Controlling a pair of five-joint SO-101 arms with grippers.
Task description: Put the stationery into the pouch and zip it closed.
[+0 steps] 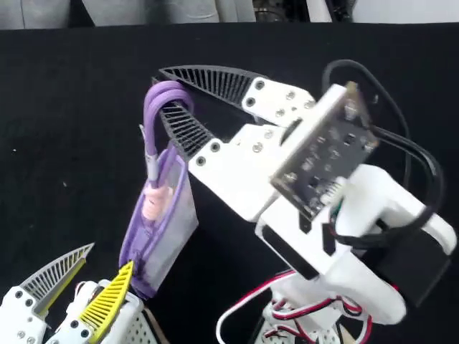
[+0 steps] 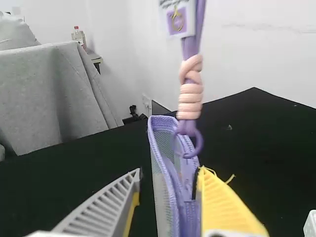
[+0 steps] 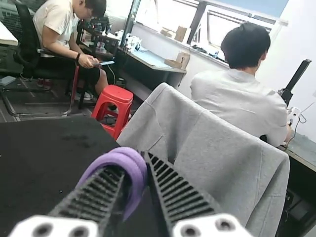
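Under the right pincer hangs the pouch, contents hidden.

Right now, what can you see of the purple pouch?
The purple pouch hangs tilted above the black table. It has see-through sides, purple edging and a purple strap with a pink coil wound round it. The right gripper is shut on the strap's loop, holding it up. The open left gripper touches its lower end with a yellow finger.

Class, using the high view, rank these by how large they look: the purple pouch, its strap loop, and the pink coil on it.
Largest: purple pouch.
Middle: strap loop, held up nearer the camera, so it may look larger than it is.
Smallest: pink coil.
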